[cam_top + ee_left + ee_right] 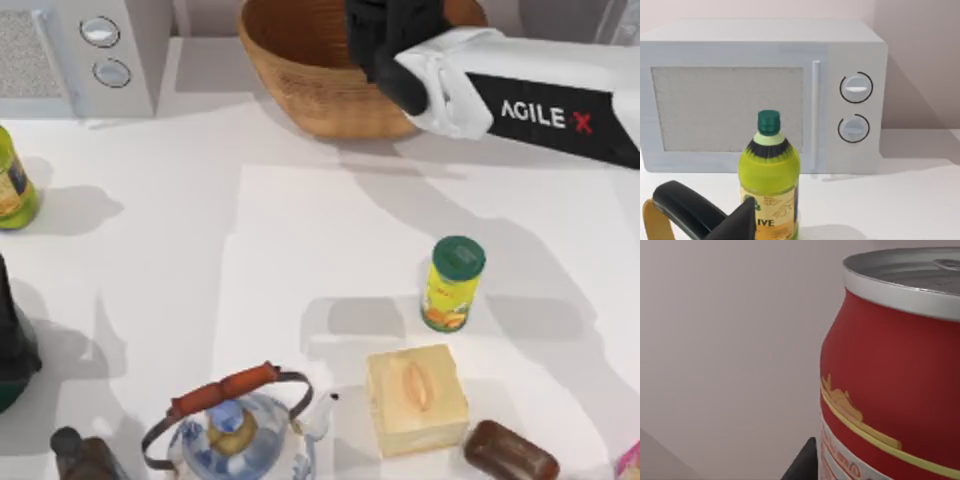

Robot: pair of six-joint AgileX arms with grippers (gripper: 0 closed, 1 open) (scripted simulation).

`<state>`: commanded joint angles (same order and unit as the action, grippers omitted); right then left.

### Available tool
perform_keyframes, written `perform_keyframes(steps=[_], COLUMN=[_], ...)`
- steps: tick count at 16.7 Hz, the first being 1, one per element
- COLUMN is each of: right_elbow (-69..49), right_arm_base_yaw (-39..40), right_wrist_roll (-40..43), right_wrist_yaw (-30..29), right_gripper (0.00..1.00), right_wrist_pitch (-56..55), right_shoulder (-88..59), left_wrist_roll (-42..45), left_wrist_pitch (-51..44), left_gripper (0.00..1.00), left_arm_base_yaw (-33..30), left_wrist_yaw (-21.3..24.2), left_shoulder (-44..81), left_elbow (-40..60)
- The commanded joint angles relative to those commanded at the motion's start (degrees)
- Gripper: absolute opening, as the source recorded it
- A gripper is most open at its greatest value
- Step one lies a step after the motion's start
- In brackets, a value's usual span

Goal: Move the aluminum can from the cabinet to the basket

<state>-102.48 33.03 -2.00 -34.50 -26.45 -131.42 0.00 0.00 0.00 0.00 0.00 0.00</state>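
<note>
Red aluminum can (pixel 895 375) close before right pincer (pixel 385 45) above basket (pixel 300 85); grip unclear.

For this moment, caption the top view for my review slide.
Right arm reaches over the basket; yellow canister, kettle and butter block stand nearer.

Top camera overhead; wrist cameras level, close; left sees microwave (pixel 95 50).

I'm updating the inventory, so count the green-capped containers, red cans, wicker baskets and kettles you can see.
Green-capped containers: 2, bottle, canister
Red cans: 1, aluminum can
Wicker baskets: 1, basket
Kettles: 1, kettle
Total: 5
</note>
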Motion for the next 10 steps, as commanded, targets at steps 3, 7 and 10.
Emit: perform_keyframes(steps=[3, 7, 10], right_elbow=[-1.66, -3.89, -5.62], right_arm_base_yaw=[-0.25, -0.58, -0.87], right_wrist_roll=[0.07, 0.13, 0.19], right_wrist_yaw=[0.27, 0.63, 0.91], right_gripper=[0.0, 0.0, 0.0], right_wrist_pitch=[0.3, 0.67, 0.98], right_shoulder=[-1.17, -2.73, -3.91], left_wrist_roll=[0.0, 0.0, 0.0], left_wrist_pitch=[0.0, 0.0, 0.0], left_gripper=[1.0, 1.0, 1.0], left_arm_base_yaw=[0.0, 0.0, 0.0], left_wrist_yaw=[0.0, 0.0, 0.0], left_shoulder=[0.0, 0.0, 0.0], left_elbow=[0.0, 0.0, 0.0])
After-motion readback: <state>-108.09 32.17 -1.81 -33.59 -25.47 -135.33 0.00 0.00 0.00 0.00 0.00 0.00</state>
